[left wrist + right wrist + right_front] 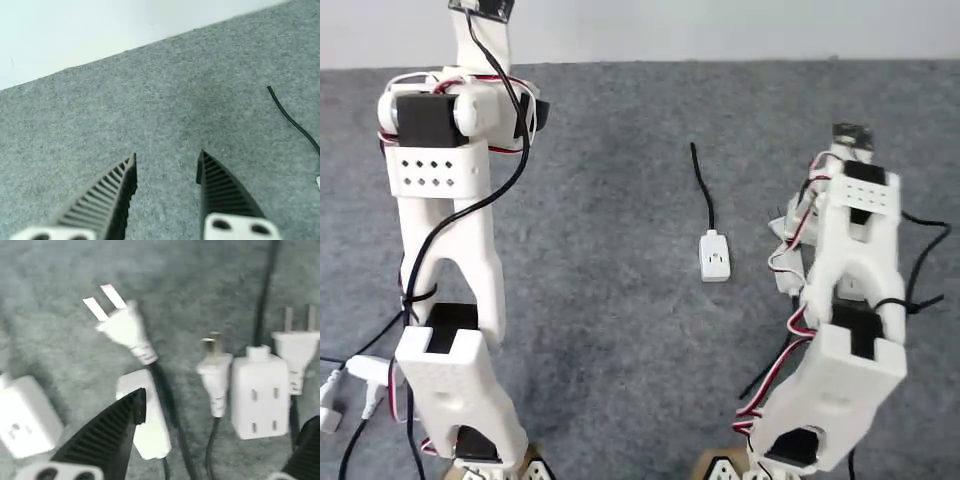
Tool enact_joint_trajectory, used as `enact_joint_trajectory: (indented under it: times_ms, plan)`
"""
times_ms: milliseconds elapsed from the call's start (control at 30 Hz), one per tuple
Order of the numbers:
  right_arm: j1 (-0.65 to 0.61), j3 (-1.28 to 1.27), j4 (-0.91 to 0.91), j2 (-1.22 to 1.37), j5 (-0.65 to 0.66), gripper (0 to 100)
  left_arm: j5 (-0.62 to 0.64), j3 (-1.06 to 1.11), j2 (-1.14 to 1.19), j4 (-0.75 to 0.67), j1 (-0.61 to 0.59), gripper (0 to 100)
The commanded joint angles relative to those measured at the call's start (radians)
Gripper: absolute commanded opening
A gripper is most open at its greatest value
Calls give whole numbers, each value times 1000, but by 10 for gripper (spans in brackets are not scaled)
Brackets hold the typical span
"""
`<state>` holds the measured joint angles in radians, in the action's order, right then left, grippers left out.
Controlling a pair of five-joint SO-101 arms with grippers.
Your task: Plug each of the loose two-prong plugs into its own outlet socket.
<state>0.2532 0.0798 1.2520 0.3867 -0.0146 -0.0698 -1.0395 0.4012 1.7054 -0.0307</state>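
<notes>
Right wrist view: state of my right gripper [227, 407]?
— Fingers spread wide, nothing pinched, over carpet [50, 285]. Tilted plug [122, 326] lies apart; middle plug [215, 374] and end plug [297, 347] flank the outlet block [260, 397], just beside it.
And my left gripper [167, 175]?
— Fingers only part open, nothing between them, over carpet. High view: single socket [715, 255] on its black cord [703, 185] lies between my two arms.

White plugs [122, 327], black cords [263, 295], grey speckled carpet [600, 250].
</notes>
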Motion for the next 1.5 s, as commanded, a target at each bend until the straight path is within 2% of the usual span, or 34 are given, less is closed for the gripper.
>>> enact_joint_trajectory:
  times_ms: [0, 167, 433, 700, 1000, 1233, 1467]
  plan:
    - [30, 78, -15, 28, -23, 456, 12, -12, -12, -18, 6, 192]
    - [35, 132, -19, 119, -21, 456, 12, -10, -12, -18, 6, 192]
    - [77, 359, 107, 272, -21, 456, 12, -5, -12, -17, 6, 192]
    - [-82, 431, 240, 341, -21, 456, 12, -8, -15, -17, 6, 192]
    - [-96, 528, 283, 355, -23, 456, 12, -7, -12, -17, 6, 192]
    - [-183, 531, 314, 429, -23, 456, 12, -8, -11, -17, 8, 192]
    - [-173, 534, 306, 449, -31, 456, 12, -7, -12, -17, 8, 192]
